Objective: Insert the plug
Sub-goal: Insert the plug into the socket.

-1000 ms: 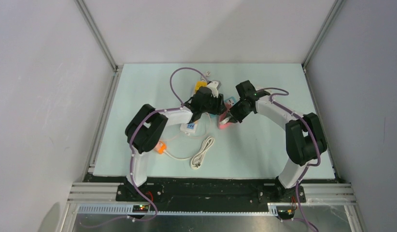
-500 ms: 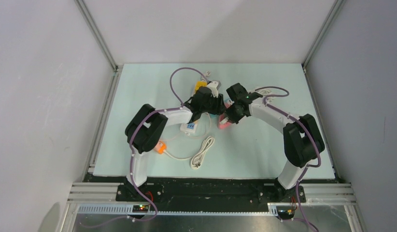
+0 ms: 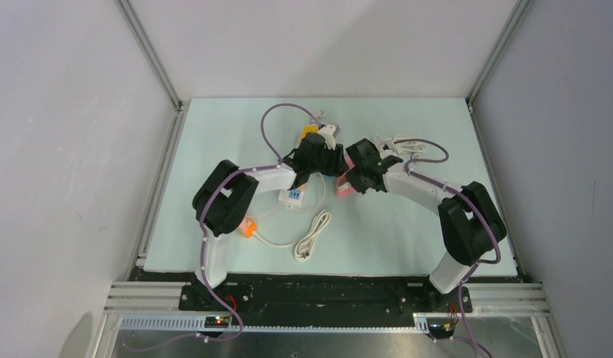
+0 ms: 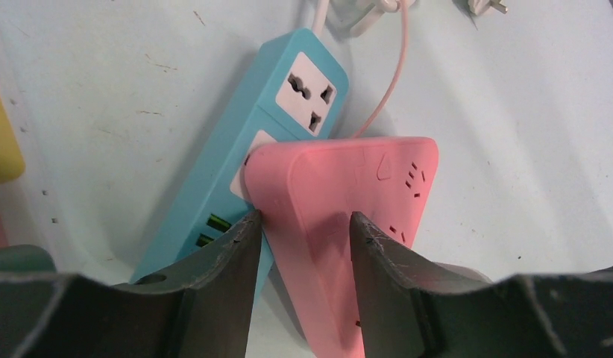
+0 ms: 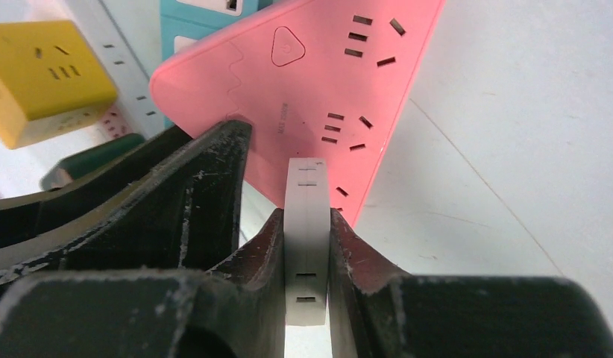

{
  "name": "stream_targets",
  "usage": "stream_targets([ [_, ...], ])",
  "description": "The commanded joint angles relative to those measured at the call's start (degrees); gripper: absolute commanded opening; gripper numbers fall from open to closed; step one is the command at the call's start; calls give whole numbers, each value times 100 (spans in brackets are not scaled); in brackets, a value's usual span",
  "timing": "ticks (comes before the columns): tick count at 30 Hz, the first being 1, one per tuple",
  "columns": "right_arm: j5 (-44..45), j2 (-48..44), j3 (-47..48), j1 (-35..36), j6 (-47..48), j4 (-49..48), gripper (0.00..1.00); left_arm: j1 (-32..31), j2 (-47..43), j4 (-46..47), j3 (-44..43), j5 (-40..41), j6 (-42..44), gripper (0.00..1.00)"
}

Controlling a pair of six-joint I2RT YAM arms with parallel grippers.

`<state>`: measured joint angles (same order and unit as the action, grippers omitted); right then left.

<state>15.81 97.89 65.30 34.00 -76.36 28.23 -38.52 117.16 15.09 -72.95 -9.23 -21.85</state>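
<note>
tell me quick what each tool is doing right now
left tool: closed on the pink power strip
right tool: closed on the white plug

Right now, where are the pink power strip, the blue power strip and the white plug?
pink power strip [image 4: 341,186], left wrist view, middle of its flat top.
blue power strip [image 4: 229,142], left wrist view, its blue body.
white plug [image 5: 306,224], right wrist view, its narrow white edge.

grey walls [image 3: 65,149], pale green tabletop [image 3: 214,134], aluminium corner rails [image 3: 149,56], even light.
</note>
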Motion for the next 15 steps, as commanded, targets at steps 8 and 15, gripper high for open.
stream_targets([
  [8,-62,824,-677,358,-584,-204,0,44,176,-433,139,-284,181,51],
  [15,-28,545,-388,220,-153,-103,19,112,37,-457,116,-274,230,59],
])
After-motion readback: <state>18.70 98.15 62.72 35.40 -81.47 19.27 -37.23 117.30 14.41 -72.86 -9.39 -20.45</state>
